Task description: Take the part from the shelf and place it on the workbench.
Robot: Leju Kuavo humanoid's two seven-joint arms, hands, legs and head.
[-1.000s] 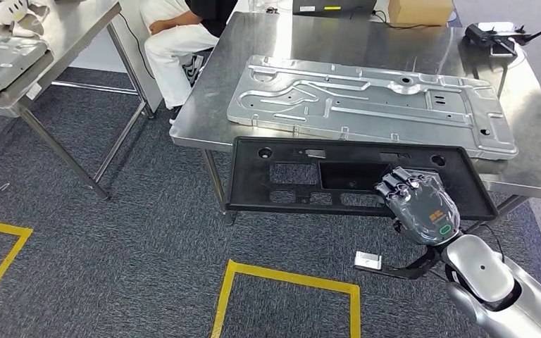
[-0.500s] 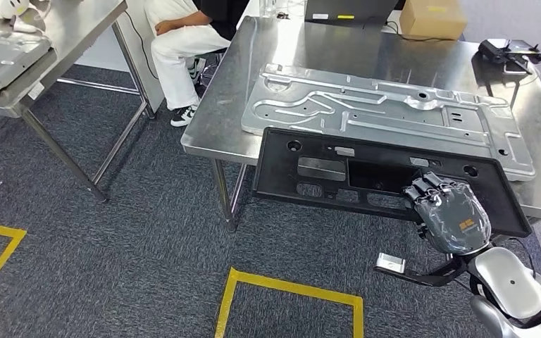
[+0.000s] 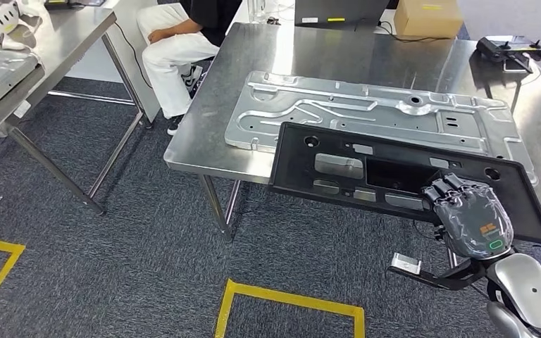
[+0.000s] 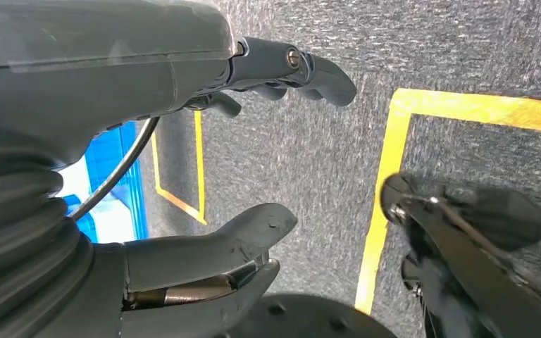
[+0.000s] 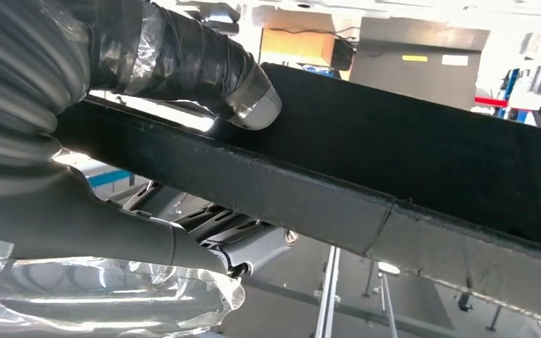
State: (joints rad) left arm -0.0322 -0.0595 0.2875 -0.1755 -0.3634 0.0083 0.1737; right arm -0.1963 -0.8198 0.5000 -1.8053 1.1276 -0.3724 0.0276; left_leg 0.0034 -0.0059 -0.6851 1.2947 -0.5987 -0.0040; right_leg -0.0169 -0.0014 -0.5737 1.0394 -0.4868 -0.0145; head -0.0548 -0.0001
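The bench (image 3: 310,49) is lying ahead of the right hand (image 3: 470,220), which is gripping the black part (image 3: 394,176) by its near edge, seemingly partly over the plate (image 3: 366,113); lower it level, left hand (image 4: 183,162) idling unclenched.

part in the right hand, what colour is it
Black; the part held by the right hand shows best in the head view.

Grey carpet (image 3: 113,246) with yellow tape lines (image 3: 289,296); 2 steel tables (image 3: 338,49).
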